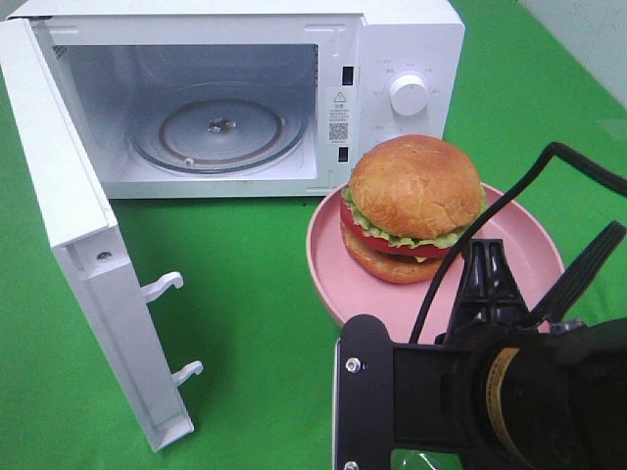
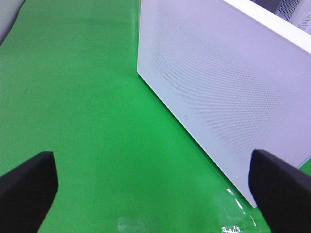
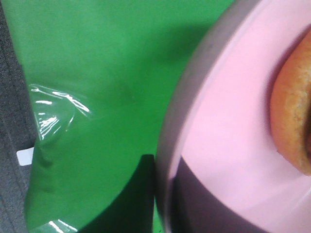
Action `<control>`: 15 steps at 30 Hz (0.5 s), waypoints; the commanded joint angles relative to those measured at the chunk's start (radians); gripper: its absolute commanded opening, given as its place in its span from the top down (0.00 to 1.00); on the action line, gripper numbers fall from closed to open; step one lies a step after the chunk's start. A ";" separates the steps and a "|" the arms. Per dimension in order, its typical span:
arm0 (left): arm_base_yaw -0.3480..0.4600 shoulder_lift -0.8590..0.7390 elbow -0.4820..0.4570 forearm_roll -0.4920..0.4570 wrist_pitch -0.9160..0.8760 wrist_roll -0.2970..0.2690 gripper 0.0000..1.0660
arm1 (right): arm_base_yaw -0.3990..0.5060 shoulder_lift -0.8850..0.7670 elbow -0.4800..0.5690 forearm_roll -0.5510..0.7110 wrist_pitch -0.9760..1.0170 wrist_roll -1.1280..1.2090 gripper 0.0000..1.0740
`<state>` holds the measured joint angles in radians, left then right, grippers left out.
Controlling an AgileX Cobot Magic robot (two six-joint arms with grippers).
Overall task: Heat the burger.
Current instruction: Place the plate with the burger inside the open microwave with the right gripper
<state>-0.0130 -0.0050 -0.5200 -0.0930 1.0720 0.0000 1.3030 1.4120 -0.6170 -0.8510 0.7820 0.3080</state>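
1. At the far side of the green cloth you have the white microwave. Its door is swung wide open, hinged on the side away from the knob.
2. Through the open front of the microwave you can see the round glass turntable lying flat on the floor of the cavity.
3. Your burger is outside the microwave, just in front of its knob side. It sits upright on a pink plate, bun on top, with lettuce, tomato and patty showing at the edge.
4. The plate's rim comes close to the lower front edge of the microwave. You cannot tell from these views whether the two touch.
5. Your right gripper is on the side of the burger away from the microwave, at the edge of the plate and pointing toward the burger. Its jaws are together and clamp the plate's rim. The tips do not touch the burger.
6. From the right wrist you get only the plate and a slice of the burger at its lower bun, with green cloth beside them.
7. Your left gripper hangs over the cloth on the outer side of the microwave's open door. Its fingers stand wide apart, with only cloth between them.
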 commanded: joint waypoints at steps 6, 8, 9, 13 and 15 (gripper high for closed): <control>-0.004 -0.016 0.003 -0.006 -0.006 0.000 0.06 | 0.004 -0.009 0.003 -0.107 -0.082 -0.115 1.00; -0.004 -0.016 0.003 -0.006 -0.006 0.000 0.06 | 0.004 -0.009 0.003 -0.108 -0.108 -0.179 1.00; -0.004 -0.016 0.003 -0.006 -0.006 0.000 0.06 | 0.004 -0.009 0.003 -0.108 -0.108 -0.179 1.00; -0.004 -0.016 0.003 -0.006 -0.006 0.000 0.06 | -0.001 -0.009 0.003 -0.146 -0.146 -0.234 1.00; -0.004 -0.016 0.003 -0.006 -0.006 0.000 0.06 | -0.003 -0.009 0.003 -0.154 -0.156 -0.235 1.00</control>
<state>-0.0130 -0.0050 -0.5200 -0.0930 1.0720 0.0000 1.3020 1.4120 -0.6150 -0.9340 0.6390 0.0880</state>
